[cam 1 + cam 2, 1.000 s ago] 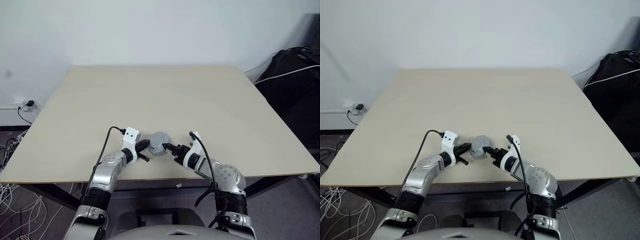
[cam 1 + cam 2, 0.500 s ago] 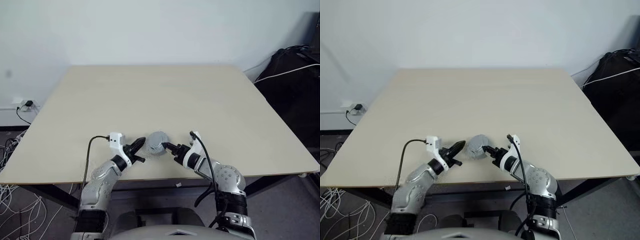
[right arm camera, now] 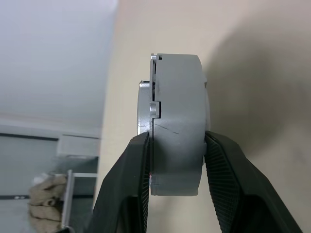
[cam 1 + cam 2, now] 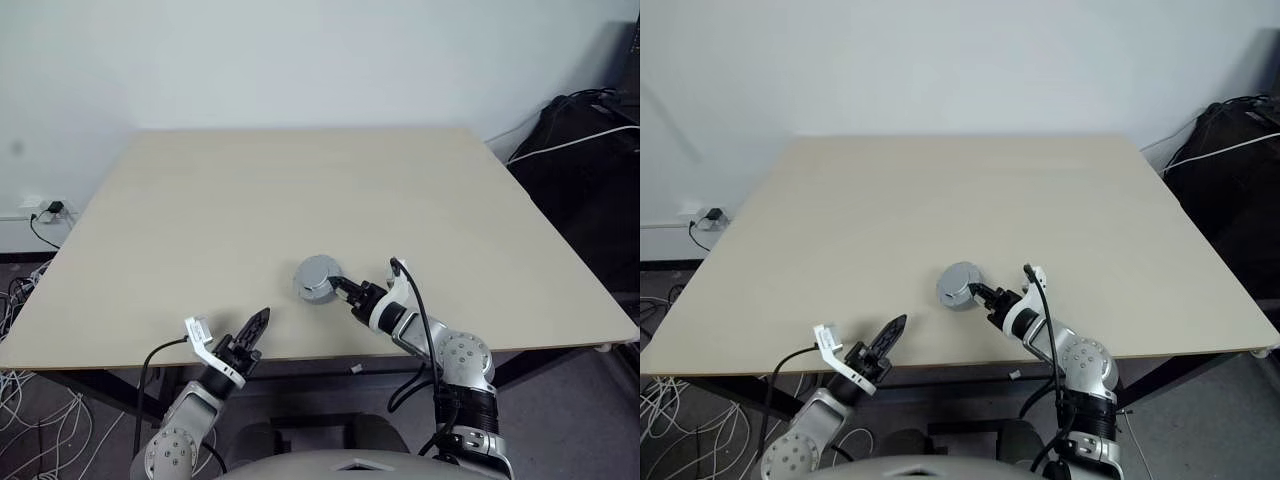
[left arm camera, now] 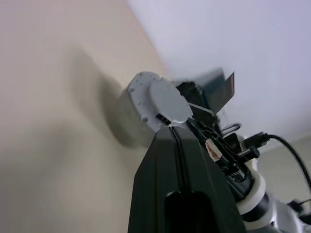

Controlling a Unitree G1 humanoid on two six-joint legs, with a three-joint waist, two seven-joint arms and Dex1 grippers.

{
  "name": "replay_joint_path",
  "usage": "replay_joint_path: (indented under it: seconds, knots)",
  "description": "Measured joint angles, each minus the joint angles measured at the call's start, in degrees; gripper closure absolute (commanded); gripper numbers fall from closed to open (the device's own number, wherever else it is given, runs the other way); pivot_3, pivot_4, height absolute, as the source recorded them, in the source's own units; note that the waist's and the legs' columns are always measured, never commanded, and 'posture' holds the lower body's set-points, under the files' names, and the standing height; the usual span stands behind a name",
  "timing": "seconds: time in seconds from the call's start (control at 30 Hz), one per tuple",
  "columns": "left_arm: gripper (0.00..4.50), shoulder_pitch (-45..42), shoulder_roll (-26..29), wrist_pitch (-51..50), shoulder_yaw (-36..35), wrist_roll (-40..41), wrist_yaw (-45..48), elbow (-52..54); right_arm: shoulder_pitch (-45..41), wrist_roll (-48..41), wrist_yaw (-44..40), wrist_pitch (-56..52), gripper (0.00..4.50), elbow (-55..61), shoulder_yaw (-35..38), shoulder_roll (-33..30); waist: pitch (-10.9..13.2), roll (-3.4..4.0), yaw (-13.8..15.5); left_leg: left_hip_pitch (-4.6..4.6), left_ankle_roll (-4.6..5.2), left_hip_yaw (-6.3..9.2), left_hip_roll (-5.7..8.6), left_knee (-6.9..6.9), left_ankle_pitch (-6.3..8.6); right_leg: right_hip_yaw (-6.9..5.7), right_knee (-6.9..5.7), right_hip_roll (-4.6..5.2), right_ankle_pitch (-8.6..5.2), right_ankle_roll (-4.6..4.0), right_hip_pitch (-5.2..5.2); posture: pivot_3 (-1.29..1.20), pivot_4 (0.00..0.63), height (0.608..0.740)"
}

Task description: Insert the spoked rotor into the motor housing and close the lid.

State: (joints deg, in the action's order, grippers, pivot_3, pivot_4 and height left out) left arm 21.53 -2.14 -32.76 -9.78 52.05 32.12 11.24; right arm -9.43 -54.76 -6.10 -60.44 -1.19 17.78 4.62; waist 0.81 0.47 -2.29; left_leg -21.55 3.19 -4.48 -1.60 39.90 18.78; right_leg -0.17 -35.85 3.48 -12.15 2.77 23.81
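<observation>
The motor housing (image 3: 176, 124), a squat grey metal drum, sits in the right gripper (image 4: 340, 288), lifted just above the near middle of the table (image 4: 300, 190). In the right wrist view the two black fingers (image 3: 125, 184) press against its flat faces, one on the lid (image 3: 146, 107) side and one on the back, so the jaws stand part-way apart and clamped across its thickness. The lid, a smooth pale grey disc, is already seated on the housing, with only a thin seam and a small tab showing at the rim; the rotor cannot be seen and is presumably inside.

The assembly looks rigid and fairly heavy for its size, as cast or machined metal would be. It should not bend or crush under the grip. Its faces look smooth and matte, so it could slip or swivel between the ribbed pads if held lightly. The present hold, squeezing lid and body together, seems the best one, since it also keeps the lid from working loose. Gripping by the curved rim would likely be less secure.

The left gripper (image 4: 255, 325) hangs near the table's front edge, well apart from the housing, fingers pressed together and carrying nothing
</observation>
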Motion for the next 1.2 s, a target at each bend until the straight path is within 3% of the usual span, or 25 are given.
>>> replay_joint_path:
  seconds: [0.23,0.5,0.9,1.0,1.2]
  knots:
    - [4.5,1.2,-2.2,-1.9,-2.2,6.9,0.1,-0.6,-1.3,-7.9,3.4,-1.0,3.15,2.6,-0.6,0.2,0.1,-0.03,-0.1,-0.01,0.0,0.01,-0.01,0.0,0.0,0.0,0.0,-0.01,-0.01,-0.01,0.02,0.0,0.0,0.74]
    - [4.5,1.0,-2.2,0.6,-2.1,7.6,3.5,-2.4,-1.9,-15.9,5.9,-4.4,3.15,3.1,-4.1,0.1,0.1,-0.06,-0.2,-0.02,0.0,0.0,0.0,0.0,0.0,0.0,0.01,-0.01,-0.02,-0.03,0.02,0.0,0.0,0.74]
    - [4.5,0.2,-2.2,3.2,-2.0,11.5,9.3,-4.5,-0.5,-15.7,5.7,-5.7,3.15,-3.0,-7.3,-0.2,0.1,-0.08,-0.3,-0.03,0.01,-0.01,0.01,0.0,0.0,0.01,0.01,-0.01,-0.02,-0.03,0.02,0.0,0.0,0.74]
    - [3.87,-0.1,-2.1,2.0,-1.9,13.3,9.1,-5.0,-0.4,-15.2,5.6,-5.7,3.15,-3.3,-7.8,-0.3,0.1,-0.09,-0.3,-0.02,0.01,-0.01,0.0,0.02,0.0,0.01,0.01,-0.01,-0.01,-0.01,0.0,0.0,0.0,0.74]
    - [1.9,0.2,-2.1,0.4,-1.9,16.0,6.9,-5.8,-0.6,-15.1,5.1,-5.0,3.15,-3.3,-8.4,-0.3,0.1,-0.1,-0.4,-0.03,0.02,0.0,0.0,0.02,0.0,0.01,0.01,-0.01,-0.01,-0.01,0.01,0.0,0.0,0.74]
